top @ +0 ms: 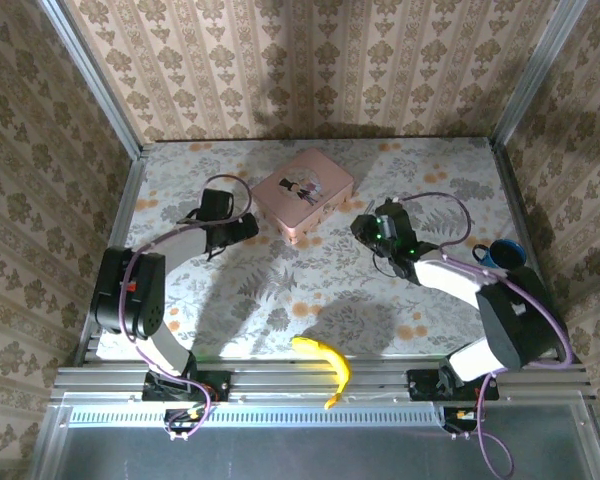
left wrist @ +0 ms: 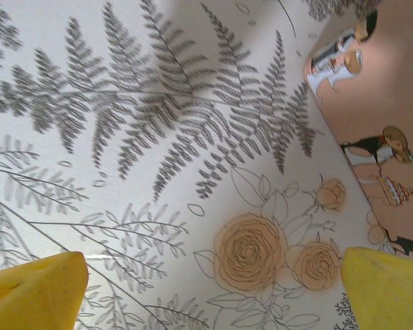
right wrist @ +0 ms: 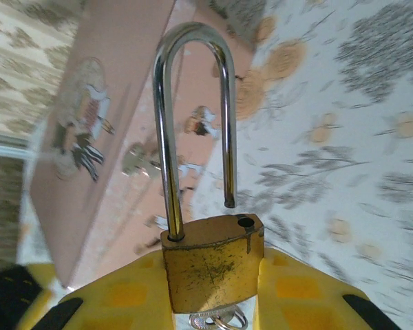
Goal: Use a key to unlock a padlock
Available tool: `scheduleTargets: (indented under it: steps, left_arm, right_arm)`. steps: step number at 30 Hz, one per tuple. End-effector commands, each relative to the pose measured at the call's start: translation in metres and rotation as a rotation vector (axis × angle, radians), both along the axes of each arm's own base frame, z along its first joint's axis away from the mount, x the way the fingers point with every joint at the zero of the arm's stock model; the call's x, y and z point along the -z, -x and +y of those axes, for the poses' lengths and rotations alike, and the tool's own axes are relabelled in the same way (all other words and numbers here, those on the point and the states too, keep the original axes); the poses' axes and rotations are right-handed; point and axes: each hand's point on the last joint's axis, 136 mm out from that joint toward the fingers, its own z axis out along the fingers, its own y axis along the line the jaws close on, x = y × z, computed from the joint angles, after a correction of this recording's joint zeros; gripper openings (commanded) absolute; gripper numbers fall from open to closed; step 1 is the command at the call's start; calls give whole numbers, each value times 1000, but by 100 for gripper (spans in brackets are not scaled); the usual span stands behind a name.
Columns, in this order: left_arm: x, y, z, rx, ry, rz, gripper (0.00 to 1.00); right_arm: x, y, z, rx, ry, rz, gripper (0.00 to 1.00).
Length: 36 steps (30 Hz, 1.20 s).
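Observation:
The brass padlock (right wrist: 212, 265) stands upright between the yellow fingers (right wrist: 117, 295) of my right gripper (right wrist: 213, 282), which is shut on its body. Its silvery shackle (right wrist: 166, 137) is raised, with the free end hanging above its hole. A silvery key (right wrist: 217, 320) with a ring sticks out under the lock body. In the top view my right gripper (top: 365, 228) hovers just right of the pink tin (top: 303, 192). My left gripper (left wrist: 213, 289) is open over the floral tablecloth, nothing between its yellow fingertips (left wrist: 34, 289), and sits left of the tin (left wrist: 378, 89) in the top view (top: 242, 228).
A yellow banana (top: 325, 362) lies near the front edge between the arm bases. A blue cup (top: 502, 255) stands at the right side. The pink tin (right wrist: 103, 137) lies close behind the held padlock. Wallpapered walls enclose the table.

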Motion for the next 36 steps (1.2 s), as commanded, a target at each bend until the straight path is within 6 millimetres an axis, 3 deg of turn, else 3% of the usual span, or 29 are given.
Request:
scheduleTargets:
  steps: [1,5,10,14,21,28,36]
  left_arm:
    - [-35,-7,3,2,7,-73,97]
    - [-49,-3,3,-5,34,-99,99]
    - [-61,3,0,-14,82,-126,100]
    - [-69,6,-1,-18,106,-148,100]
    - [-75,12,2,-22,113,-159,100]
    - [-71,16,5,-28,113,-150,100]
    - [-65,17,6,-32,118,-135,100]
  right_arm:
    - [7,34,-39,-22,280,120,0]
    - [-1,57,-65,-37,445,190,0]
    - [-4,68,-87,-72,632,288,0]
    - [-3,62,-88,-134,713,338,0]
    - [17,47,-92,-250,884,509,0]
    - [27,29,-115,-245,1004,621,0]
    - [52,16,-125,-269,1071,698,0]
